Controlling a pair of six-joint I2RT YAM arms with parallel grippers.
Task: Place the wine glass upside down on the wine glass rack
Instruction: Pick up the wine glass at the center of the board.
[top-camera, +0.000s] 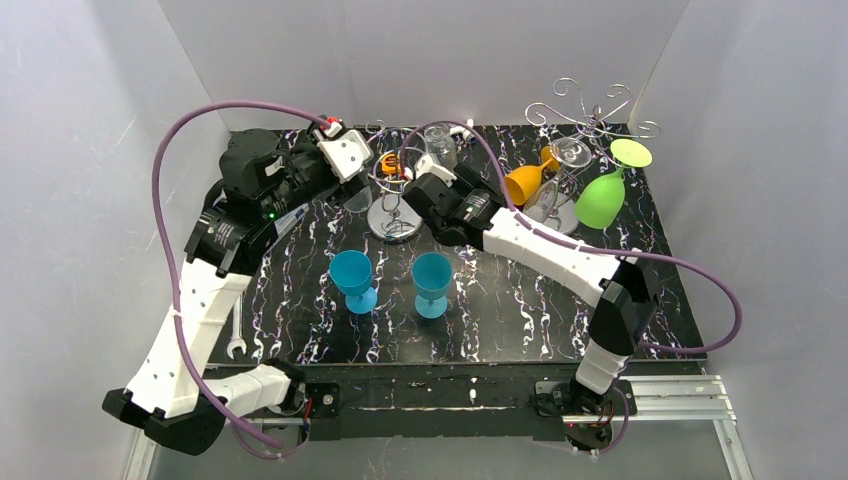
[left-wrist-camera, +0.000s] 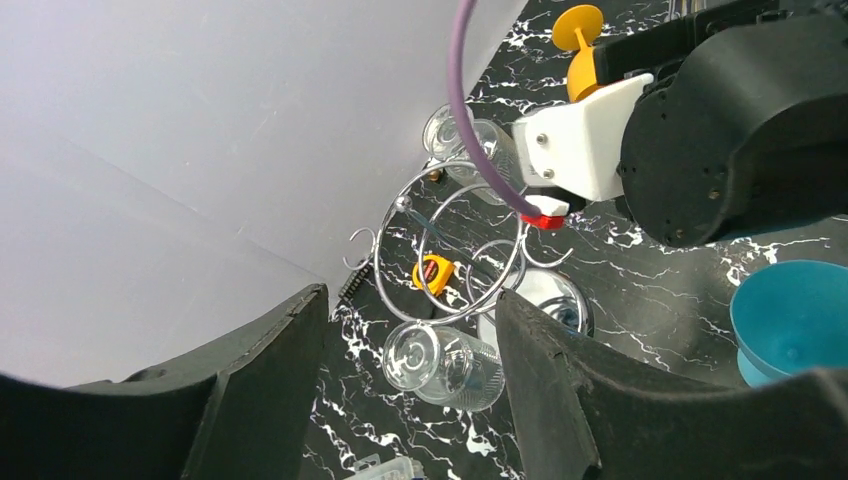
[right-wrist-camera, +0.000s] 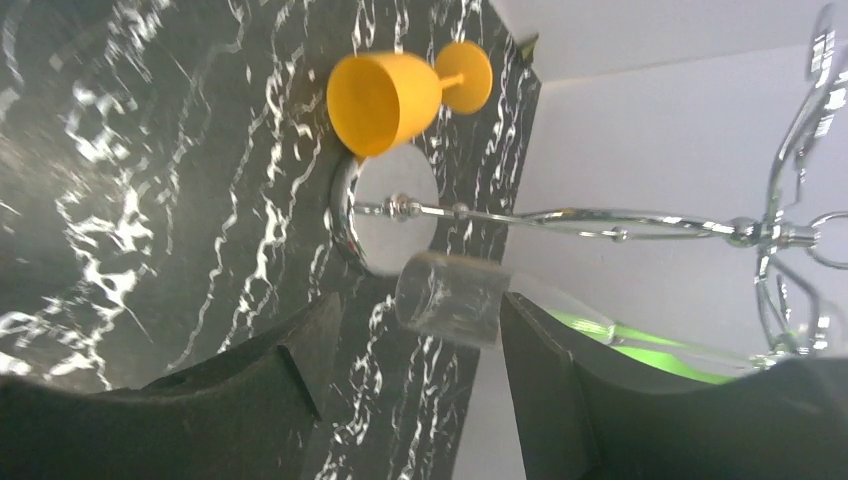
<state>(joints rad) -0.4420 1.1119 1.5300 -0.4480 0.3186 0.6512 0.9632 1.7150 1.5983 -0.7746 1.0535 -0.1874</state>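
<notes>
Black marbled table (top-camera: 500, 335), set with glassware.
A blue goblet (top-camera: 352, 280) and its twin (top-camera: 432, 283) are stood centrally; a wrench (top-camera: 236, 338) is laid far left.

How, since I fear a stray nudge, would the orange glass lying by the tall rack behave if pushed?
The orange glass lies on its side beside the rack's round base, so a push would probably roll it in a curve. It looks opaque, likely plastic: probably light and not very fragile. Its smooth bowl may be slippery to grip.
</notes>
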